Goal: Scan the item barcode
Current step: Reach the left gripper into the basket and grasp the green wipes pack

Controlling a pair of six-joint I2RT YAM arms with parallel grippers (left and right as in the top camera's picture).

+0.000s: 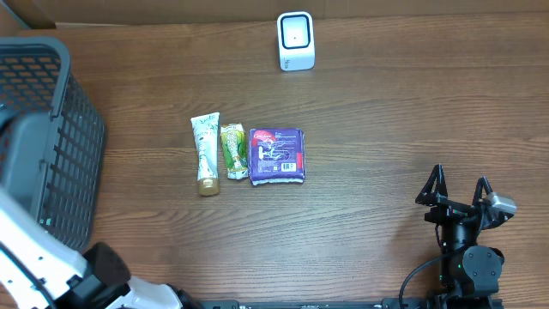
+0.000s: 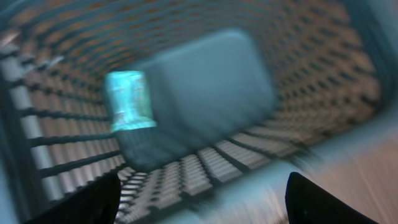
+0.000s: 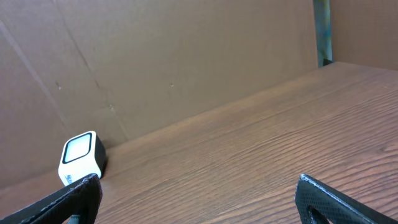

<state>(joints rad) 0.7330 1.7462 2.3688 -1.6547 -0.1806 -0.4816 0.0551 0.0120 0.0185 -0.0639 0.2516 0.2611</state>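
Observation:
The white barcode scanner stands at the table's far edge and also shows as a scanner low on the left of the right wrist view. Three items lie mid-table: a cream tube, a green sachet and a purple packet. My left arm reaches over the dark basket. The left gripper is open above the basket floor, nothing between its fingers. Beyond it lies the blurred grey-blue basket floor with a small teal packet on it. My right gripper stands open at the near right, away from everything.
A brown cardboard wall backs the table behind the scanner. The basket's mesh walls stand below the left gripper. Bare wooden tabletop lies between the items and the right arm.

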